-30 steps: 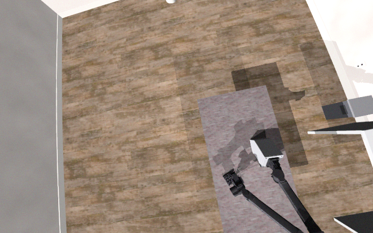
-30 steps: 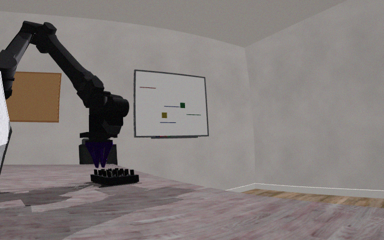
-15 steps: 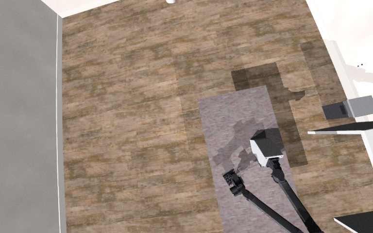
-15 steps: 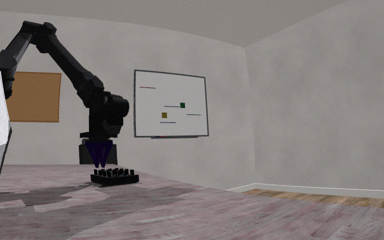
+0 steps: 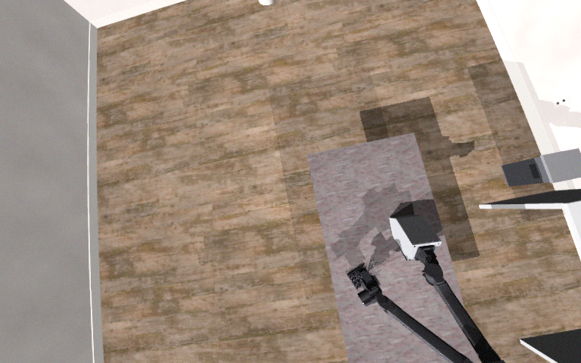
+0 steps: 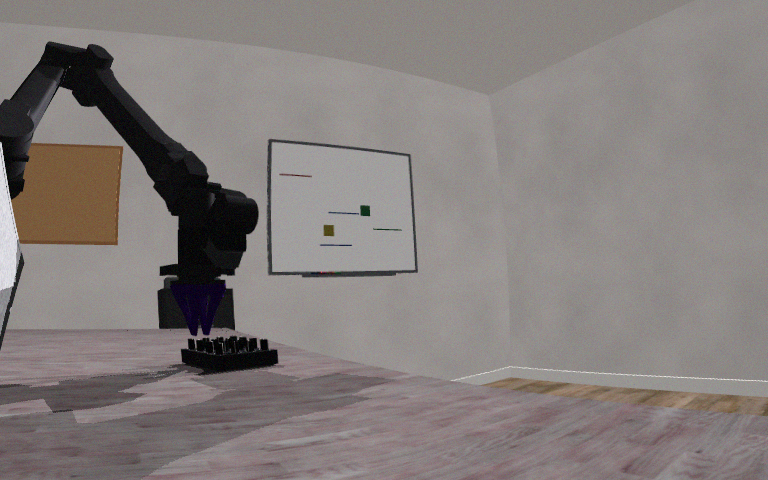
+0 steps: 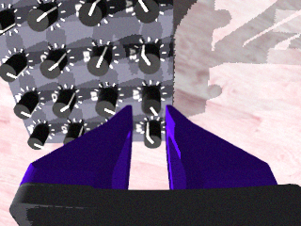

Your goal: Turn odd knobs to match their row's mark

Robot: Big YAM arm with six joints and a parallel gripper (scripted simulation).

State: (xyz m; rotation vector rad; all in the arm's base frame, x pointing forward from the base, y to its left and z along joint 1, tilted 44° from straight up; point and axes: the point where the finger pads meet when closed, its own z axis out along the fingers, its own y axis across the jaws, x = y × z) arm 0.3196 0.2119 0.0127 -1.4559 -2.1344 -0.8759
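The black knob box (image 6: 229, 352) stands on its feet on the pale table; it also shows small in the overhead view (image 5: 356, 273) and fills the upper left of the wrist view (image 7: 88, 56). Its black knobs carry white lines and rings of white marks. My gripper (image 6: 199, 331) points straight down over the box's left end as the exterior camera sees it, fingertips just above the knob tops. In the wrist view the purple fingers stand a little apart, on either side of a corner knob (image 7: 152, 132) in the nearest row, and I see no contact with it. The printed names are too small to read.
A white and black camera housing (image 5: 413, 233) on its own arm hangs over the table to the right of the box. A dark block (image 6: 169, 308) stands behind the box. A shadow lies on the table close beyond the box's right side in the wrist view.
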